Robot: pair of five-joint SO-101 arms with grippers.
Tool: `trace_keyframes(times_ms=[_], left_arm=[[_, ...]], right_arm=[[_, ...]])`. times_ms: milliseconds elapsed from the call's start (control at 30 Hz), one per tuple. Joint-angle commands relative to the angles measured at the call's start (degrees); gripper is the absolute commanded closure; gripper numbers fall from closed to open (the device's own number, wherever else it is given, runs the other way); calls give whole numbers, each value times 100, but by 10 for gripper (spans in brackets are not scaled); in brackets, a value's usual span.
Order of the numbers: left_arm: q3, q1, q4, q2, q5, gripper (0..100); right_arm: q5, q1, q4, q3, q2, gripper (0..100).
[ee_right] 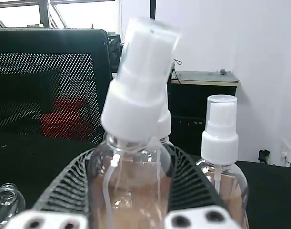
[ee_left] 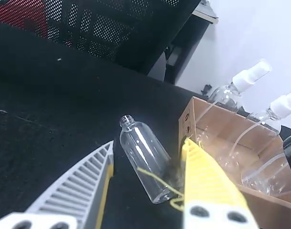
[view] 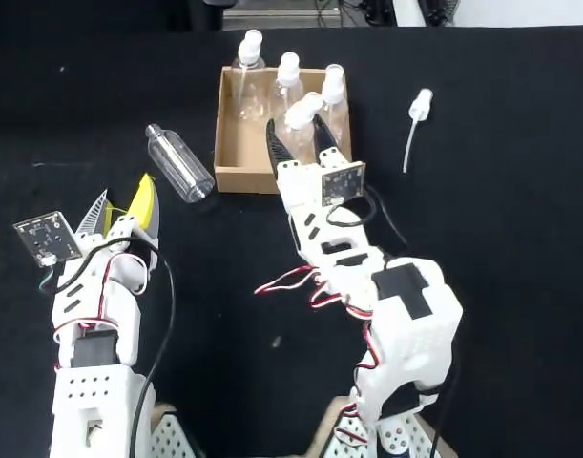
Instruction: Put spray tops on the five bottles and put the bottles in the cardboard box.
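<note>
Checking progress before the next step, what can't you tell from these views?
High view: base of the held bottle, hidden by the right gripper; so contact with the cardboard box is unclear.
Right wrist view: that base, cut off by the edge.
Left wrist view: base of the uncapped bottle, partly behind the yellow finger.

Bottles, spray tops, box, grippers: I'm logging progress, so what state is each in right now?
Held bottle: capped.
Three boxed bottles: capped, upright.
Loose bottle: uncapped, lying on its side.
Spare spray top: unattached, lying flat.
Cardboard box: open.
Left gripper: jaws open, empty.
Right gripper: jaws shut on held bottle.
</note>
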Motion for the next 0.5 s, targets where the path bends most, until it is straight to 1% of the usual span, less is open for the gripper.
trace_keyframes(times_ms=[0,467], left_arm=[[-84,-22,-114,-88,44,787],[-84,-22,-114,-88,44,787]], right_arm=[[-18,18,-211,66,-40,987],[-9,62,-158,110,-31,987]])
